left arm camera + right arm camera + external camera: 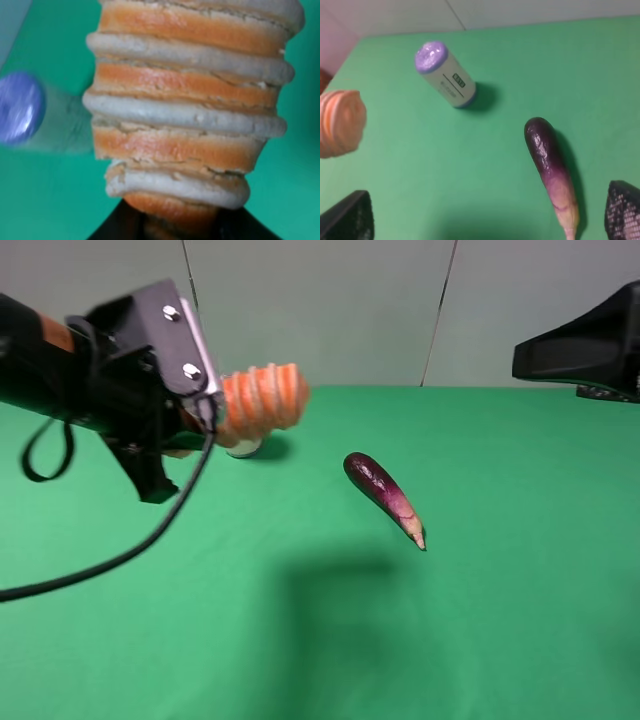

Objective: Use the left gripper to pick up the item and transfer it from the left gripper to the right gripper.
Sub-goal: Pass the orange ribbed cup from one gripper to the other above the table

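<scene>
Two grippers in view, left gripper [200, 415] fingers clenched on orange ribbed loaf [262, 400] held above green tabletop [500, 620], right gripper [580, 345] fingers [623, 210] spread apart, eggplant [383, 495] and purple-topped can [446, 75] lying on tabletop

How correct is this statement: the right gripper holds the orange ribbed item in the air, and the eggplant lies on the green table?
One thing is wrong: the left gripper holds the item in the air, not the right gripper, which is open and empty. The exterior high view shows this. The eggplant does lie on the green table.
</scene>
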Robot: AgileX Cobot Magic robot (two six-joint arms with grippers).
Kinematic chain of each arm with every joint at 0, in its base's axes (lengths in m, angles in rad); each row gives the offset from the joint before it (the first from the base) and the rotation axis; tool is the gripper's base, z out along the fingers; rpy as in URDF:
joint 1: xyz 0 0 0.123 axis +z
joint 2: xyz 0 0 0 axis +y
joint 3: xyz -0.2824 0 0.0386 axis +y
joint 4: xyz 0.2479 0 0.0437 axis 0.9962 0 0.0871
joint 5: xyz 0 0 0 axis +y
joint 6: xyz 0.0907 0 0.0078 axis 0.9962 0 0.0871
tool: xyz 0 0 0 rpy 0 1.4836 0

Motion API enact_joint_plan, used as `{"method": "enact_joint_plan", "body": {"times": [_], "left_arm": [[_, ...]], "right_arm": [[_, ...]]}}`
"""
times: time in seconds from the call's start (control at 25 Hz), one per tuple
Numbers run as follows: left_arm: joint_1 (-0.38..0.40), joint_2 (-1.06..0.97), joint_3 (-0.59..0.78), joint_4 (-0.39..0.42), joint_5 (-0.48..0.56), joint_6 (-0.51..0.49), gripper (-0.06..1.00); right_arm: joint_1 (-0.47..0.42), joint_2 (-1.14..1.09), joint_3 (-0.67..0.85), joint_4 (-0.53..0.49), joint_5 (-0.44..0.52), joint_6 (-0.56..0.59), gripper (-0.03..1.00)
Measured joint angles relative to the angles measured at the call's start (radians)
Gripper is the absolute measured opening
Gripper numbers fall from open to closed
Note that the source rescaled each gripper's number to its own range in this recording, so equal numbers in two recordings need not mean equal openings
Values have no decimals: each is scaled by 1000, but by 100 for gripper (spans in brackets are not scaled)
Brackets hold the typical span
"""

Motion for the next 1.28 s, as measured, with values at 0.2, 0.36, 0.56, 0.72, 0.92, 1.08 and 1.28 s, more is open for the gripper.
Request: {"method": "enact_joint_plan", "body": {"times": [0.2,0.36,0.56,0.72,0.92,1.08,1.28], "left_arm": [[-85,70,-5,0,-104,0,2],[-149,126,-47,0,-135,0,2],[-203,193,-127,0,-150,0,2],[-231,230,-181,2,-162,0,2],[-278,262,-234,20,-167,0,2],[-302,281,-242,24,-186,0,2],[-314,287,-242,24,-216,0,2]], "right_arm": [[0,78,-2,13,-1,-61,100],[0,145,-2,55,0,-117,100],[0,180,-2,90,0,-154,100],[0,186,-2,102,2,-173,100],[0,186,-6,126,18,-190,100],[0,186,-7,165,42,-215,100],[0,186,-7,214,105,-246,100]]}}
